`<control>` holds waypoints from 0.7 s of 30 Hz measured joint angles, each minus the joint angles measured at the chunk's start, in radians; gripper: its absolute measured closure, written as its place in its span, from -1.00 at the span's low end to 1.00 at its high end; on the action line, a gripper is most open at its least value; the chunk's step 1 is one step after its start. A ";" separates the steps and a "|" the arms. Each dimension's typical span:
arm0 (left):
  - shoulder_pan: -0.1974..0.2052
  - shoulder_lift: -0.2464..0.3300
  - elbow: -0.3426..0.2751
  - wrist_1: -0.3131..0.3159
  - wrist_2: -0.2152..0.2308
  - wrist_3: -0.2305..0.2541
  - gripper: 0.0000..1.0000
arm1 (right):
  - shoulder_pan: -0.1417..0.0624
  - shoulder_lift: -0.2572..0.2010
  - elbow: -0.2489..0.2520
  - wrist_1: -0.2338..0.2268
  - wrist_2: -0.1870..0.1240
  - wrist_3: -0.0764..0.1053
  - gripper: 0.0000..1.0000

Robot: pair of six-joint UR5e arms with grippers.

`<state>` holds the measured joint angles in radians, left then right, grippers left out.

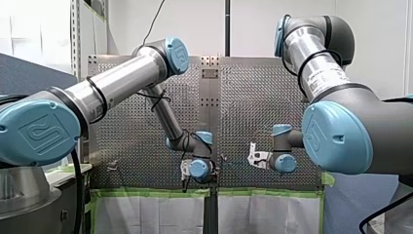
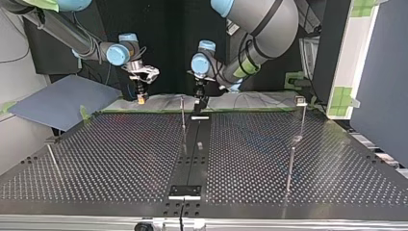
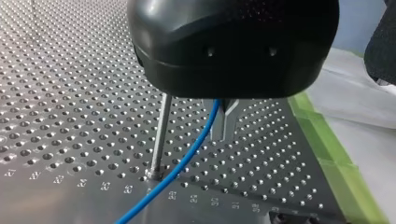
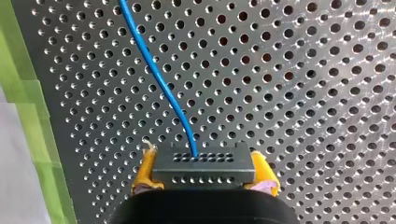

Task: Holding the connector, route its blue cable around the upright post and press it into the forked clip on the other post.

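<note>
While my right gripper [image 4: 204, 176] clamps the dark grey rectangular connector [image 4: 204, 163], its thin blue cable [image 3: 187, 158] passes just beside the slim upright metal post [image 3: 160, 135] under my left gripper [image 3: 224, 122], whose grip I cannot tell; slack may lift it over the post.

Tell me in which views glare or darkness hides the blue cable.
Left wrist view: the table glints, yet the cable stands out beside the post. Right wrist view: even light, the cable is plain up to the connector. Top view: dark backdrop and mirror-like table, so I cannot make the cable out. Front view: I cannot see it either.
</note>
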<state>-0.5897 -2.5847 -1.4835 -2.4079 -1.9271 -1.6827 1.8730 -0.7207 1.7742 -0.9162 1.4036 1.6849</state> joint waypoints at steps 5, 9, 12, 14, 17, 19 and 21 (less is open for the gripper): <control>0.005 0.000 0.022 -0.017 0.001 0.000 1.00 | -0.004 0.001 -0.006 0.004 0.000 0.000 1.00; 0.010 0.000 0.044 -0.039 0.001 -0.002 1.00 | -0.008 0.001 -0.013 0.005 0.000 0.001 1.00; 0.012 0.000 0.062 -0.057 0.004 -0.003 1.00 | -0.011 0.002 -0.019 0.008 -0.001 0.001 1.00; 0.014 -0.001 0.073 -0.068 0.008 -0.003 1.00 | -0.013 0.002 -0.022 0.010 -0.001 0.001 1.00; 0.018 -0.001 0.086 -0.085 0.015 -0.006 1.00 | -0.017 0.003 -0.027 0.011 0.000 0.001 1.00; 0.022 -0.001 0.091 -0.094 0.022 -0.012 1.00 | -0.021 0.003 -0.031 0.013 0.002 0.001 1.00; 0.029 -0.001 0.097 -0.102 0.034 -0.022 1.00 | -0.025 0.003 -0.035 0.014 0.002 0.001 1.00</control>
<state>-0.5610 -2.5853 -1.3863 -2.5102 -1.8930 -1.7042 1.8484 -0.7173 1.7394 -0.9019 1.4060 1.6861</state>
